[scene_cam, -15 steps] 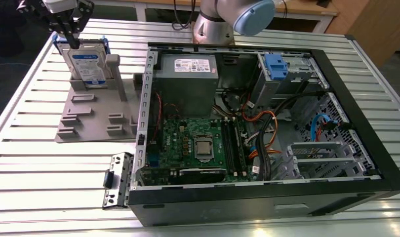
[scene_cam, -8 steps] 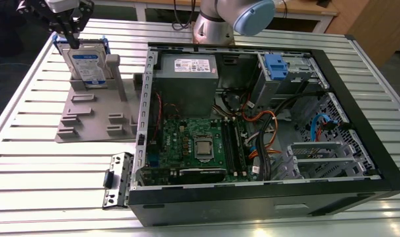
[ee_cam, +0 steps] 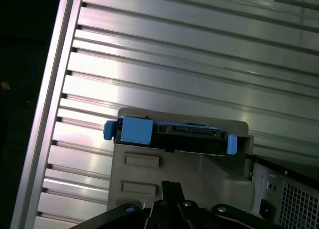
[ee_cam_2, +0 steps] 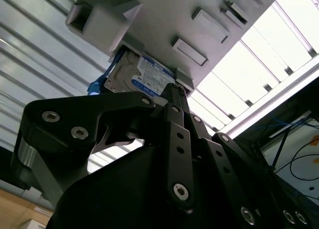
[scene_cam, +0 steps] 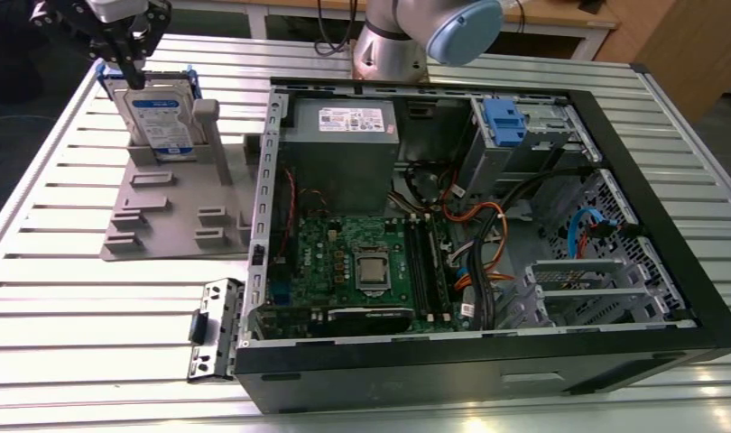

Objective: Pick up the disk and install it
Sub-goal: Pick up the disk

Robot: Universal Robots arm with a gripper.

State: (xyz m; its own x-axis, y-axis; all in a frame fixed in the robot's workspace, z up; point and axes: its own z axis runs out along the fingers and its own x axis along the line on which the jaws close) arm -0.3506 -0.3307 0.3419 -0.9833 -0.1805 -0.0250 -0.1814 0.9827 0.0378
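Observation:
The disk (scene_cam: 159,122) stands on edge in a grey holder (scene_cam: 161,216) on the slatted table, at the exterior view's far left. It is silver with a white-and-blue label and a blue carrier. My gripper (scene_cam: 130,79) hangs just over the disk's top edge, shut, with nothing between its fingers. In the second wrist view the black fingers meet at a point (ee_cam_2: 172,87) close to the disk's label (ee_cam_2: 144,77). The first wrist view has the disk's blue-framed edge (ee_cam: 169,132) in the holder (ee_cam: 174,174), with the gripper (ee_cam: 169,185) a little apart from it.
An open computer case (scene_cam: 703,298) lies to the exterior view's right of the holder. It holds a grey power supply (scene_cam: 339,135), a motherboard (scene_cam: 354,262) and a metal cage with a blue latch (scene_cam: 504,117). A loose metal bracket (scene_cam: 215,329) lies by the case's near corner.

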